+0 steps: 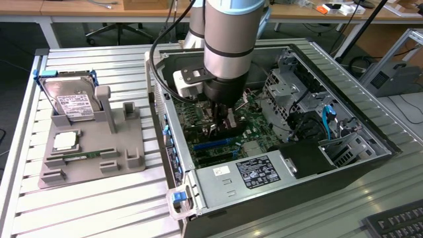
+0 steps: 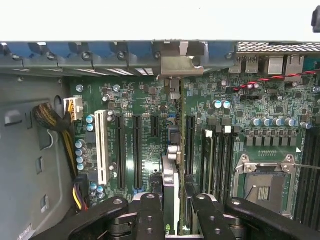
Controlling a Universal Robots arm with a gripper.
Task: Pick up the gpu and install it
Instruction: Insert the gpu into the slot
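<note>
green motherboard (image 2: 145, 107), white slot (image 2: 102, 147), grey tray (image 1: 92, 148)

The exterior view looks down from high and well back, facing the open computer case (image 1: 278, 139), parts stand (image 1: 92, 148) at nine o'clock. The wrist view looks straight down, close over the motherboard (image 2: 145, 135); both share that board

Even, bright indoor light; blown-out white glare above the wrist view's case edge.

Lab or workshop, slatted aluminium bench (image 1: 99, 208), open computer case (image 1: 370, 148), wooden desks (image 1: 66, 10), office chair (image 1: 119, 29)
</note>
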